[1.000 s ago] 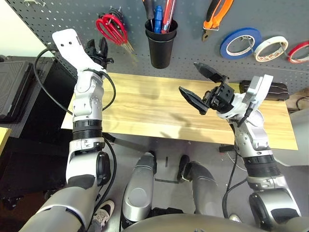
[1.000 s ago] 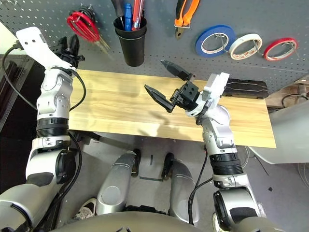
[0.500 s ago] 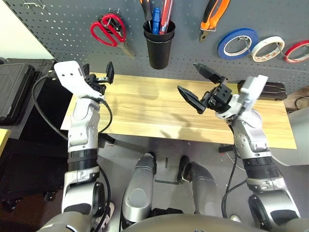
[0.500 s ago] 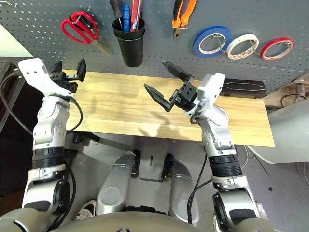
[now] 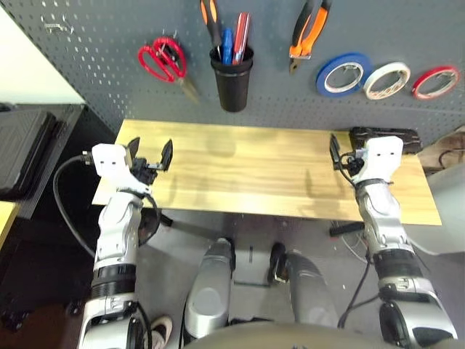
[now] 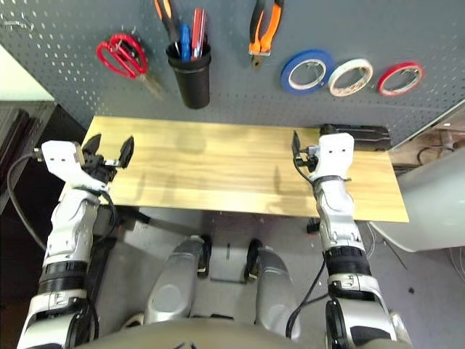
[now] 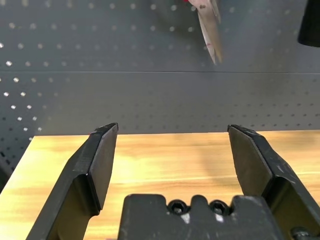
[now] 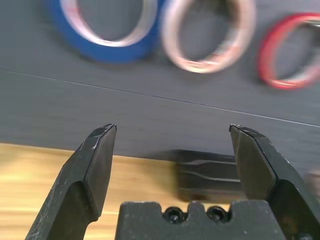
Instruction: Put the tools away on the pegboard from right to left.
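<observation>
Head-camera views show our left gripper [image 5: 150,155] well above the left end of the wooden table [image 5: 247,174], jaws spread wide and holding nothing. Our right gripper [image 8: 172,165] sits over the right end of the table, and the right wrist view shows its two fingers wide apart with nothing between them.

All four tools hang on the pegboard [image 5: 87,43] beyond the hands. Ahead of and above the left gripper are the red-handled scissors [image 5: 163,59], blades pointing down (their tip shows in the left wrist view too). To their right stands the black cup [image 5: 232,78] with the slim screwdriver [image 5: 211,20] upright inside, among other pens. Farther right hang the orange-and-black pliers [image 5: 305,33]. Above the right gripper is the white tape ring [image 5: 386,79], between a blue tape ring [image 5: 344,73] and a red tape ring [image 5: 435,81]. A black case [image 5: 385,138] lies just beyond the right gripper.
</observation>
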You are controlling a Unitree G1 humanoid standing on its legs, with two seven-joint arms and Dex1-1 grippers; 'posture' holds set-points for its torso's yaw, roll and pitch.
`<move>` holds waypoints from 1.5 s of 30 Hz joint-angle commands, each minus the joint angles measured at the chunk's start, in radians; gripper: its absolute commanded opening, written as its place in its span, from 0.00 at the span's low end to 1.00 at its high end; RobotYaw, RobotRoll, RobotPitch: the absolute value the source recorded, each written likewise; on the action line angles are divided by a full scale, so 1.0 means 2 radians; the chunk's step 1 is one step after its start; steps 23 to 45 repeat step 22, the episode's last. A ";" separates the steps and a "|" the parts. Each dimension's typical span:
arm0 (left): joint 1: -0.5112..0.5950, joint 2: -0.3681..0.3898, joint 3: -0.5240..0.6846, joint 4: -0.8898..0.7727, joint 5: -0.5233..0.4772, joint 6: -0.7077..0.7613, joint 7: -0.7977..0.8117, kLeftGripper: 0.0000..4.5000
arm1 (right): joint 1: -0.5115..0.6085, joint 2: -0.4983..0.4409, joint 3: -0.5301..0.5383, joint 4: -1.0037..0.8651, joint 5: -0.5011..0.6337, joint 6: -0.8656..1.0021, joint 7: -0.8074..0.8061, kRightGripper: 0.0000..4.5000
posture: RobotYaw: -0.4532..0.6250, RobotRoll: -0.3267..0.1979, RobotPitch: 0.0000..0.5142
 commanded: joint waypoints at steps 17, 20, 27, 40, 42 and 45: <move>-0.046 0.005 0.026 0.129 -0.012 -0.103 -0.030 1.00 | -0.014 -0.025 -0.023 0.091 0.010 -0.080 -0.046 1.00 | 0.57 0.62 0.33; -0.045 0.003 0.025 0.125 -0.011 -0.102 -0.028 1.00 | -0.019 -0.027 -0.021 0.097 0.009 -0.081 -0.047 1.00 | 0.58 0.62 0.34; -0.045 0.004 0.025 0.122 -0.011 -0.099 -0.028 1.00 | -0.023 -0.026 -0.018 0.098 0.008 -0.080 -0.047 1.00 | 0.58 0.62 0.34; -0.045 0.004 0.025 0.122 -0.011 -0.099 -0.028 1.00 | -0.023 -0.026 -0.018 0.098 0.008 -0.080 -0.047 1.00 | 0.58 0.62 0.34; -0.045 0.004 0.025 0.122 -0.011 -0.099 -0.028 1.00 | -0.023 -0.026 -0.018 0.098 0.008 -0.080 -0.047 1.00 | 0.58 0.62 0.34; -0.045 0.004 0.025 0.122 -0.011 -0.099 -0.028 1.00 | -0.023 -0.026 -0.018 0.098 0.008 -0.080 -0.047 1.00 | 0.58 0.62 0.34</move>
